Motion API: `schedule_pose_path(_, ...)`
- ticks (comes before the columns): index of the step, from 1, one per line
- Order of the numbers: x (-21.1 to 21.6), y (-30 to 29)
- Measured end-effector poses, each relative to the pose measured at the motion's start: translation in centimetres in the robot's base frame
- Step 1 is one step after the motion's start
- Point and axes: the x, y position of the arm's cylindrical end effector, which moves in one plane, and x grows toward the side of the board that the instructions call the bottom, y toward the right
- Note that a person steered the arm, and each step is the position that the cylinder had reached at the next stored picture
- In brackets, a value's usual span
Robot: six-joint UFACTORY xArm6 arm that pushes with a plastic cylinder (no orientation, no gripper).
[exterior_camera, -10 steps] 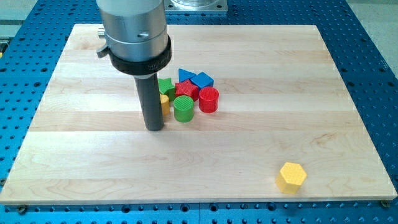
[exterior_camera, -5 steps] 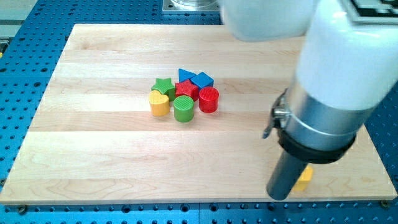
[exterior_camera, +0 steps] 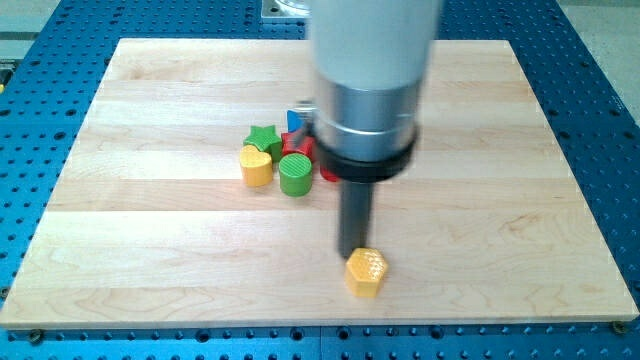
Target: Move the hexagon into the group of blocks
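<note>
The yellow hexagon (exterior_camera: 366, 272) lies near the view's bottom, right of centre. My tip (exterior_camera: 351, 254) stands just above and left of it, touching or almost touching it. The group sits up and to the left: a yellow heart-shaped block (exterior_camera: 256, 166), a green star (exterior_camera: 263, 138), a green cylinder (exterior_camera: 295, 174), a red block (exterior_camera: 303, 148) and a blue block (exterior_camera: 294, 121). The arm hides the group's right side.
The wooden board (exterior_camera: 150, 220) lies on a blue perforated table (exterior_camera: 620, 130). The arm's wide grey body (exterior_camera: 368, 90) covers the middle of the view.
The hexagon has slid left, from the bottom right toward the bottom centre. My tip went from left of the group to the hexagon's left, then came back left with it.
</note>
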Motion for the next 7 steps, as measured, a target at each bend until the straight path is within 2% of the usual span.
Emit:
schedule_pose_path(1,2.1,4.9)
schedule_pose_path(2,5.1,2.0)
schedule_pose_path(3,2.1,-10.0)
schedule_pose_path(4,-3.0,-18.8)
schedule_pose_path(5,-0.2,-23.0)
schedule_pose_path(6,-5.0,-22.6)
schedule_pose_path(7,-6.3,-24.2)
